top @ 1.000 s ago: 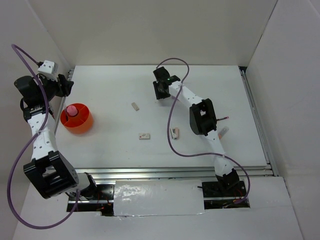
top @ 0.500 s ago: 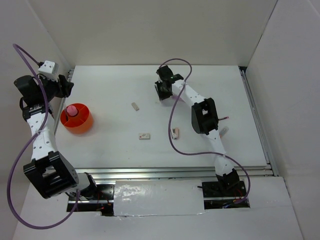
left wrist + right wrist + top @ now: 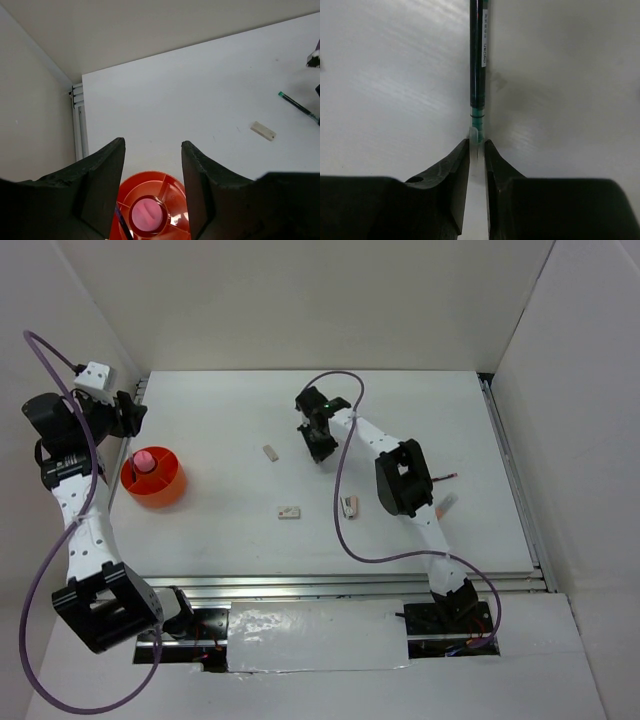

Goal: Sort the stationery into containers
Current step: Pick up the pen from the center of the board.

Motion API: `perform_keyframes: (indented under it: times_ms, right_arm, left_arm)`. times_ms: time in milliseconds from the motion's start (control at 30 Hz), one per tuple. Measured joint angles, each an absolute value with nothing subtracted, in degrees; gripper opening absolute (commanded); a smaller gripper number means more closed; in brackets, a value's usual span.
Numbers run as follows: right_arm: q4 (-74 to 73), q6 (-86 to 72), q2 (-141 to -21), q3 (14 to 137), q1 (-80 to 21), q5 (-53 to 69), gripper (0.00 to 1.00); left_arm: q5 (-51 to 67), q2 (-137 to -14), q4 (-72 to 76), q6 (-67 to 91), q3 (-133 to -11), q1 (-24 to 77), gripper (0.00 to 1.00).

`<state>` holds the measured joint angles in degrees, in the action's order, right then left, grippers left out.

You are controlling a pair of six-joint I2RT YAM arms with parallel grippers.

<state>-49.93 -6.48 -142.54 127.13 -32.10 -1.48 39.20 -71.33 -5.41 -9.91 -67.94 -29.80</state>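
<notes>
My right gripper (image 3: pixel 317 438) is shut on the clear cap end of a dark green pen (image 3: pixel 478 60); the fingers (image 3: pixel 460 165) pinch it and its barrel points away over the table. The pen also shows in the left wrist view (image 3: pixel 297 106). My left gripper (image 3: pixel 128 412) is open and empty, up above the low orange-red tub (image 3: pixel 170 488) at the far left. The tub (image 3: pixel 192 200) holds an upright pink cylinder (image 3: pixel 147 216) in its middle ring and a dark pen (image 3: pixel 121 222) in a side compartment.
A white eraser block (image 3: pixel 270 452) lies left of my right gripper, also in the left wrist view (image 3: pixel 263 131). Another white block (image 3: pixel 289 512) and one with an orange bit (image 3: pixel 349 505) lie mid-table. A red pen (image 3: pixel 447 477) and a pale item (image 3: pixel 446 504) lie right.
My right gripper has moved left and a little nearer, with the green pen in it. My left arm has barely moved.
</notes>
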Motion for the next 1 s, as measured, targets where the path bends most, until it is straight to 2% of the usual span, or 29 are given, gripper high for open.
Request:
perform_keyframes:
  times_ms: [100, 167, 233, 367, 600, 733, 1000]
  right_arm:
    - [-51.48, -5.76, -142.28, 126.34, -34.11, -2.87, 0.19]
    - [-52.42, -5.48, -142.30, 126.56, -34.87, -3.20, 0.07]
    - [-53.15, -5.43, -142.30, 126.74, -35.00, -3.31, 0.00]
    - [-52.29, -5.21, -141.12, 124.42, -34.89, -2.79, 0.00]
    - [-50.28, -4.86, -129.38, 105.60, -34.35, 6.52, 0.00]
    - [-49.95, -4.84, -122.85, 99.00, -33.39, 17.43, 0.00]
    - [-49.06, -4.99, -113.43, 93.65, -32.18, 39.79, 0.00]
  left_arm:
    - [39.59, -69.19, -5.96, -10.59, -67.94, -29.80, 0.62]
    - [39.97, -67.90, -6.15, -10.63, -67.94, -29.80, 0.62]
    - [40.64, -66.81, -6.55, -10.68, -67.94, -29.80, 0.62]
    - [43.92, -64.75, -6.87, -11.09, -67.13, -29.98, 0.61]
    - [55.46, -60.38, -10.98, -19.11, -64.10, -27.88, 0.58]
    - [56.75, -58.50, -18.33, -30.72, -63.33, -19.53, 0.57]
    - [51.40, -51.96, -29.21, -52.77, -55.37, 2.35, 0.55]
